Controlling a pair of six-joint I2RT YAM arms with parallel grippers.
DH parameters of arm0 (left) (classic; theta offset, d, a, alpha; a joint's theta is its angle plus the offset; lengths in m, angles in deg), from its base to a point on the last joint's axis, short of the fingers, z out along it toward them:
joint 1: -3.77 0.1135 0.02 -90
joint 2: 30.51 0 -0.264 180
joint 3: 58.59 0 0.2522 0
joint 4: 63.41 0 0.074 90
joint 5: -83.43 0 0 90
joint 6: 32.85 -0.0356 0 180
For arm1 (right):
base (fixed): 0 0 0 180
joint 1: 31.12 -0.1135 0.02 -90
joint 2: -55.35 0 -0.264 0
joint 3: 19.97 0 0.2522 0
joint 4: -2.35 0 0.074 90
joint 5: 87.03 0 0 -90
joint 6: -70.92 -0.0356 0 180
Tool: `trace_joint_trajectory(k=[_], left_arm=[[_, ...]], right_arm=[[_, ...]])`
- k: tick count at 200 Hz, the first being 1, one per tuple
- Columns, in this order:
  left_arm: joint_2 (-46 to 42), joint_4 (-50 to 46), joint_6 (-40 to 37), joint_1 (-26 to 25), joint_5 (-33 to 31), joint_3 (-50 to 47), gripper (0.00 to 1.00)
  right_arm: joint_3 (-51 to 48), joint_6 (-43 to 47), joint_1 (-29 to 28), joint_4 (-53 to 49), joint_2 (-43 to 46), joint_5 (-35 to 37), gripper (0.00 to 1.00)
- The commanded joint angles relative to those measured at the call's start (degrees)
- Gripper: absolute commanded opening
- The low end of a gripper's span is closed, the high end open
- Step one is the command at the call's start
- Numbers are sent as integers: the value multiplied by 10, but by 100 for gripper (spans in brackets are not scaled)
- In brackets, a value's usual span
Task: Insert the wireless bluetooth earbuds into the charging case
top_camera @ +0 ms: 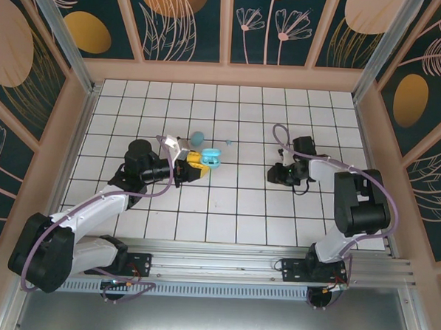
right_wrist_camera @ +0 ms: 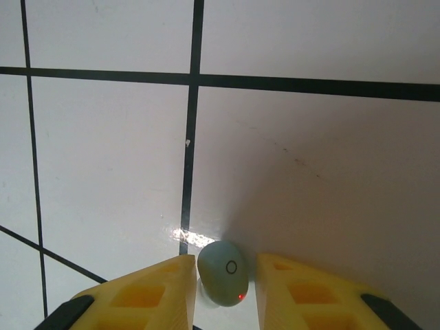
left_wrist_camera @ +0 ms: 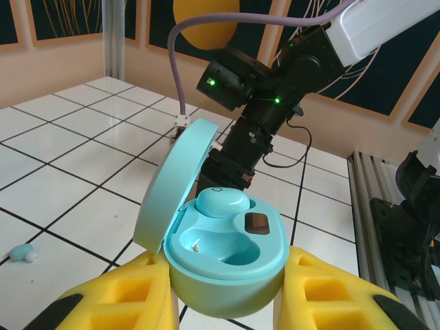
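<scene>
**Open charging case (left_wrist_camera: 227,256) held by the left gripper (top_camera: 197,164), one earbud (left_wrist_camera: 221,202) seated in it, a second earbud (right_wrist_camera: 222,280) between the right gripper's (right_wrist_camera: 225,267) pads.**

The left gripper clamped the case by its lower shell, with the lid (left_wrist_camera: 172,185) standing open off the case's back edge. The empty well (left_wrist_camera: 218,246) beside the seated earbud lay unobstructed from above. Well to the right of the case, across bare tiles, the right gripper stood narrow around the second earbud on the table; whether its pads pressed it could not be told. A third earbud (left_wrist_camera: 20,254) lay loose on the tiles, behind the case and a little to its right.
</scene>
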Motion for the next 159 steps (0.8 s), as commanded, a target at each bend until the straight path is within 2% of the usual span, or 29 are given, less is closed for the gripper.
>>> trace_joint_trajectory(k=[1, 93, 125, 159], left_arm=[[-6, 11, -14, 4, 10, 13, 0], [-5, 7, -17, 3, 8, 13, 0], [-6, 9, -19, 4, 2, 13, 0], [0, 24, -15, 3, 0, 12, 0]], right_arm=[[13, 6, -7, -4, -10, 9, 27], [35, -31, -33, -22, -7, 31, 18], [38, -53, -38, -62, 52, 60, 17], [53, -93, -42, -128, 155, 98, 16]])
